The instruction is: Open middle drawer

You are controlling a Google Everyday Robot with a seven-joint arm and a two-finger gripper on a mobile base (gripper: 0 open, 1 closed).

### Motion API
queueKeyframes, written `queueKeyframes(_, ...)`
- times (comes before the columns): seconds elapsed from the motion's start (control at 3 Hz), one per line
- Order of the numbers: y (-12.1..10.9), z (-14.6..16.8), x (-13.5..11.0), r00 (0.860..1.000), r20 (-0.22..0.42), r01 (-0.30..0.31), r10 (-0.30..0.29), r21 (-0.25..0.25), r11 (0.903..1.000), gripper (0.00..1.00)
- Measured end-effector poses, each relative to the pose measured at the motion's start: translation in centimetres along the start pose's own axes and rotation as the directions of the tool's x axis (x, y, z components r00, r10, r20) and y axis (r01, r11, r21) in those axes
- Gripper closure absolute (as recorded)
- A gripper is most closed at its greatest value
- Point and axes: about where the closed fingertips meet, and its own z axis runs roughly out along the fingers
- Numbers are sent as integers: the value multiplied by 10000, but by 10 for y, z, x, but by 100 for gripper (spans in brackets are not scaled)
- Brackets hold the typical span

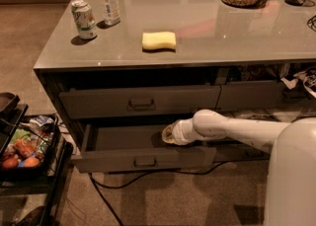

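Middle drawer [109, 160] pulled out, plain grey inside exposed, surrounding gripper [168, 134]; bar handle [144, 161] on front panel just below-left of gripper. Gripper reaching inside drawer, toward its right half; degree of opening cannot be told. Shut upper drawer [98, 102] just above gripper; yellow sponge [159, 40] on countertop [222, 32] farther above.

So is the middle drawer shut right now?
No, the middle drawer is pulled out, its grey inside showing, with the gripper inside it.
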Motion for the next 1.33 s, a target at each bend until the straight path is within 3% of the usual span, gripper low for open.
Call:
queueKeyframes(0.67,10,17,30,9988,121,-478,477,59,9988,100)
queueKeyframes(1.33,26,36,50,9973,168,-710,720,-503,9962,100)
